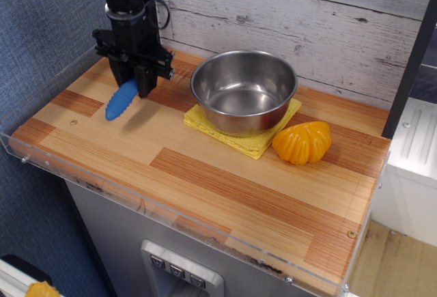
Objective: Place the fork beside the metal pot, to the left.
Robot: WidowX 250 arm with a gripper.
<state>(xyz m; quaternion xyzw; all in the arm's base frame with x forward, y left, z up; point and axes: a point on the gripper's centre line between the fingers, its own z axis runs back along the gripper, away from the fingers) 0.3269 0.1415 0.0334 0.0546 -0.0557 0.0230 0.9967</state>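
The hand (pixel 134 82) is clamped on the fork (pixel 121 100), whose blue handle hangs low over the table (pixel 225 181), left of the pot (pixel 244 89). Let go too high or tilted, the ribbed handle could roll toward the clear left rim. The striped wood is bare here; right of the pot sits an orange toy (pixel 302 141), with plank wall behind.

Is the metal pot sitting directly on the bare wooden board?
No. The metal pot rests on a yellow cloth, whose corners stick out from under it on the wooden board.
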